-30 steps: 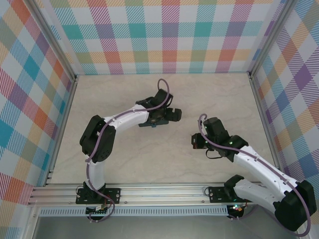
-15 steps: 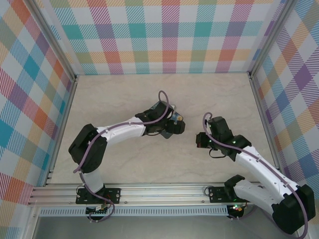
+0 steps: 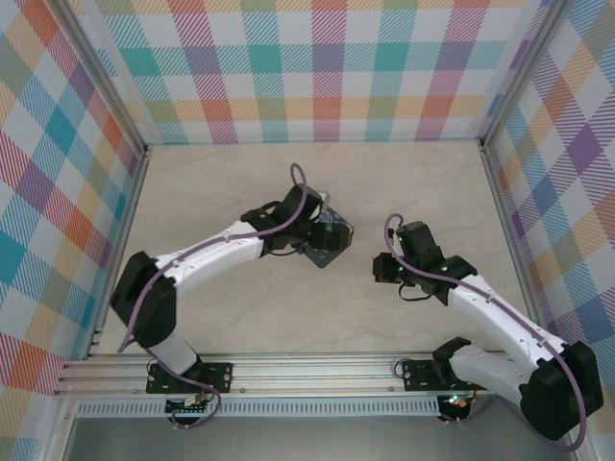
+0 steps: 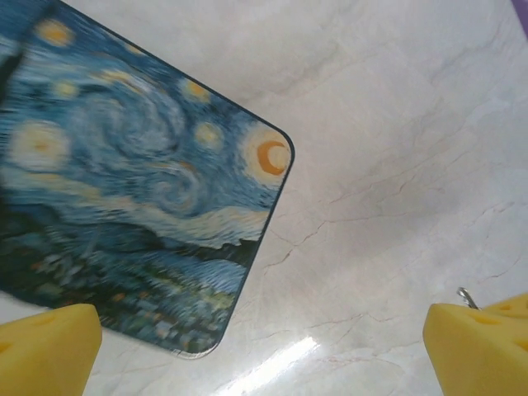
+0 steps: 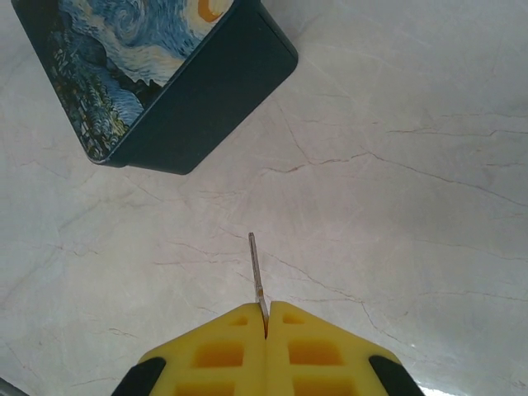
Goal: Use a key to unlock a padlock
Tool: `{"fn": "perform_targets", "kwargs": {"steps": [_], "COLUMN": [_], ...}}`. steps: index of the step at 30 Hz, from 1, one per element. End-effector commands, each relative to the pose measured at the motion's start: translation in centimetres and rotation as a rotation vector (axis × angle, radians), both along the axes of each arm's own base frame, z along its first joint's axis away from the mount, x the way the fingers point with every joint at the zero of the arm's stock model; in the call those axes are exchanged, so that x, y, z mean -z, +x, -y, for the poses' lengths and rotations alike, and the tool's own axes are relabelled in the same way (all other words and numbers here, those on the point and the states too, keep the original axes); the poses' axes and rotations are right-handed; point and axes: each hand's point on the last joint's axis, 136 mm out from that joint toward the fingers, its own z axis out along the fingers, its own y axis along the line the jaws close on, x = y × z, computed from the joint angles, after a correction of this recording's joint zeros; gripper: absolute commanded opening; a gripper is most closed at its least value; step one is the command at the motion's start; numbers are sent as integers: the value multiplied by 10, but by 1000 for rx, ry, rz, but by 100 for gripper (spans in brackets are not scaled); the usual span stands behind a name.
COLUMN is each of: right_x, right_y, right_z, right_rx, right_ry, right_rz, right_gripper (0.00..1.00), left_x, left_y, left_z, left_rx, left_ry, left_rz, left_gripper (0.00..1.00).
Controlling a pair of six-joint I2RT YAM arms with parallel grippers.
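Right gripper [image 5: 266, 307]: yellow fingers pressed flat together, pinching the base of the key [image 5: 256, 272]. We see nothing else touched.

Key: one, a thin grey sliver. Its long axis runs straight out from the fingertips and leans slightly left in the right wrist view. The free tip points toward the tin [image 5: 157, 74] and its dark side wall. Bare marbled table [image 5: 412, 165] lies between the tip and the tin; they are apart, not touching.

Left gripper [image 4: 264, 351]: jaws spread wide and holding nothing. One yellow pad [image 4: 45, 351] overlaps the tin's near edge in the picture, the other sits well off to the tin's side. Neither pad touches the tin. A small silver hook [image 4: 468, 297] pokes up by the far pad; we cannot tell what it is.

Tin: one, rectangular, Starry Night lid up, lying flat with its rounded corner under the left gripper.

From above, the left gripper [image 3: 330, 235] hangs over the tin and the right gripper [image 3: 378, 270] is near the tin, to its right.

Count: one key, one tin, two grippers.
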Motion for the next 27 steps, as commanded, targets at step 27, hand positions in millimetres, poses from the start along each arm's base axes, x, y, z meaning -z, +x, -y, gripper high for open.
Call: {"fn": "perform_targets", "kwargs": {"steps": [27], "right_x": [-9], "right_y": [2], "right_z": [-1], "right_rx": [-5], "right_ry": [28], "right_rz": [40], "right_gripper": [0], "left_x": [72], "left_y": [-27], "left_z": [41], "left_rx": [64], "left_ry": [-182], "left_rz": [-185], "left_gripper": [100]}}
